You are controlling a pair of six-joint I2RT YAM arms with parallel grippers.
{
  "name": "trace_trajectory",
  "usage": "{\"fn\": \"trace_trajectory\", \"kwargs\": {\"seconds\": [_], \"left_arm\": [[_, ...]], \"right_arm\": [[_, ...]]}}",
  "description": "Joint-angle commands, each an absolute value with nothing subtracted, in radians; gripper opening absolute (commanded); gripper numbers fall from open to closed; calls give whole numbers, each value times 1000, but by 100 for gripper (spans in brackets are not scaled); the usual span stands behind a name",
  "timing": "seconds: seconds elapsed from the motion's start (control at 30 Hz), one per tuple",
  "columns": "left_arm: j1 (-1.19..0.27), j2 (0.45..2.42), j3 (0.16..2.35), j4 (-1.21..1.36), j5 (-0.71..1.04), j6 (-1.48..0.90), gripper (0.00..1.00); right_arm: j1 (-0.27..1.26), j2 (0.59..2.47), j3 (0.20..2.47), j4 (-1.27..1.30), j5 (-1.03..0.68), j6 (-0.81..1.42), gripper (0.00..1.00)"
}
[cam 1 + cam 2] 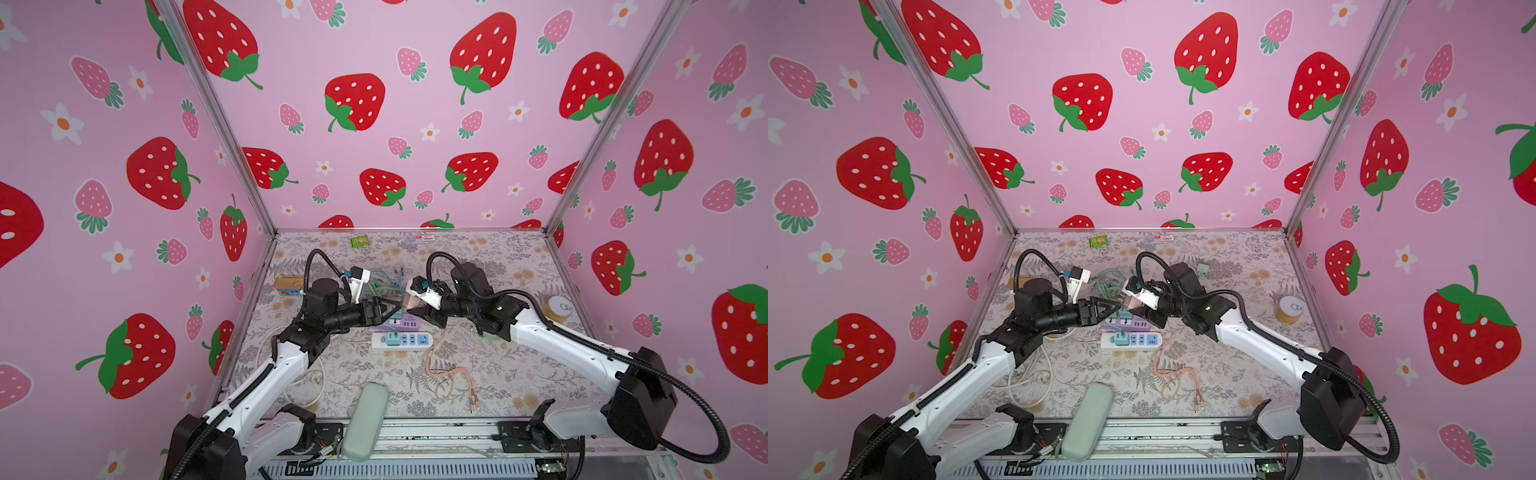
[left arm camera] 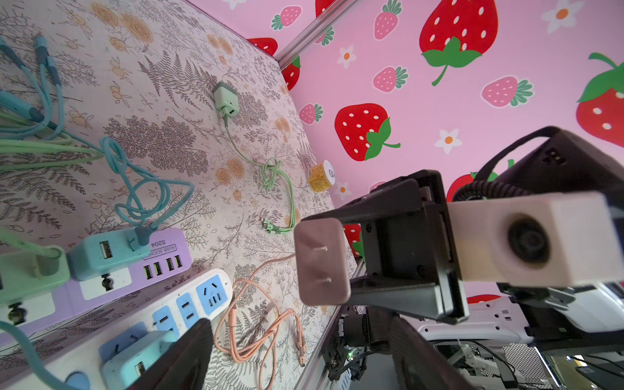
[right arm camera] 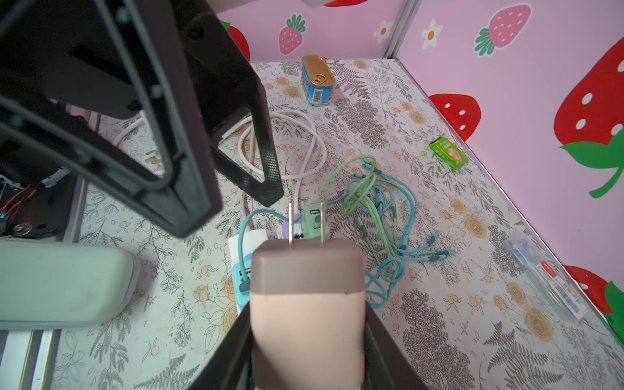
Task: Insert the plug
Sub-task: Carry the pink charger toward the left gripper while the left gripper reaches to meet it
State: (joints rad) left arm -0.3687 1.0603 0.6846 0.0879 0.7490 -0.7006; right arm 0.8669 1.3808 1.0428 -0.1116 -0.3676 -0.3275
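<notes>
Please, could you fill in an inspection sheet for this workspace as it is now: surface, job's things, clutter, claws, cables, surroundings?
Surface: floral table cover, crowded.
Job's things: pink plug, prongs bare, not yet inserted; purple power strip carrying two chargers; white power strip beside it, carrying one.
Clutter: blue tin, yellow can, green packet, pale green case at the front edge, loose green charger.
Claws: right claw shut on the pink plug; left claw open, empty, close to it.
Cables: teal and green cables tangled; pink cable loose; white cord coiled.
Surroundings: strawberry walls, metal frame.
</notes>
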Motion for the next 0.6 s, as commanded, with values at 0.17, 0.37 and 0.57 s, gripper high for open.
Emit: {"fn": "trace_trajectory", "kwargs": {"seconds": [0.17,0.37,0.57], "left_arm": [[-377,1072,734,128,817,-721,83],[-384,1103,747,130,848,-728,73],[-393,1120,756,131,868,-733,59]], "right_arm": [[930,1381,1072,-95,-331,-388,35],[953,1381,1078,-100,-310,-401,34],[963,1384,1081,-104,-289,-410,35]]}}
